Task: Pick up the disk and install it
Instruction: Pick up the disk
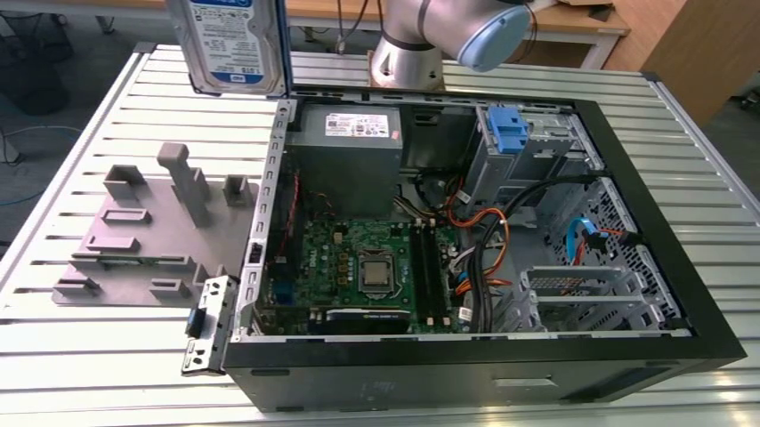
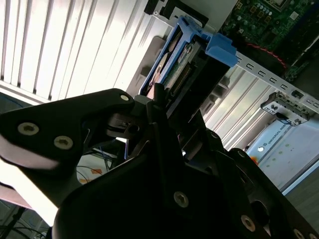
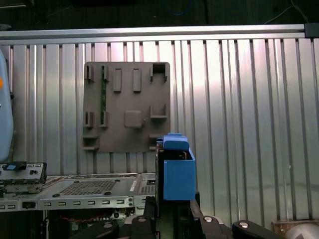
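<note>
On the slatted metal table (image 1: pixel 71 356), an open computer case (image 1: pixel 475 387) lies beside a grey fixture plate (image 1: pixel 131 240). At the exterior view's upper left, the disk (image 1: pixel 231 44) stands upright, raised above the table. The gripper (image 2: pixel 159 99) pinches one end of it.
</note>
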Controlling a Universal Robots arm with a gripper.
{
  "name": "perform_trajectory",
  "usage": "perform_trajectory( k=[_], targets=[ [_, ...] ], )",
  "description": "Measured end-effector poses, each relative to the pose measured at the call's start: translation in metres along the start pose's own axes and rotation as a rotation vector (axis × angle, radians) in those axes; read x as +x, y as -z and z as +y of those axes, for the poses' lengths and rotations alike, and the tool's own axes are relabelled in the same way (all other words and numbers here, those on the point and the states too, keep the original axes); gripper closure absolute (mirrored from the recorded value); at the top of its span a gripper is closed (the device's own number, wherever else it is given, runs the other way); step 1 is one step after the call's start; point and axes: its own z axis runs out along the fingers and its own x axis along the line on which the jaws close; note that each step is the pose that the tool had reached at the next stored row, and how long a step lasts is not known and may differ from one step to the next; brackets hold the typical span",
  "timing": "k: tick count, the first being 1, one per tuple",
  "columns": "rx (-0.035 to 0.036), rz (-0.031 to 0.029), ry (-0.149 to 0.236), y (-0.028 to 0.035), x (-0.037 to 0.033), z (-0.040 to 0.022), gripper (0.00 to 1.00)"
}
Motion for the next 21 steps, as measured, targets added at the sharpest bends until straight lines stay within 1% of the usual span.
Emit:
perform_trajectory(
  k=[5,21],
  targets=[
    [0.0,0.0,0.0,0.0001,-0.0002,-0.0045,0.65],
    [0.0,0.0,0.0,0.0002,-0.0003,-0.0062,0.65]
  ],
)
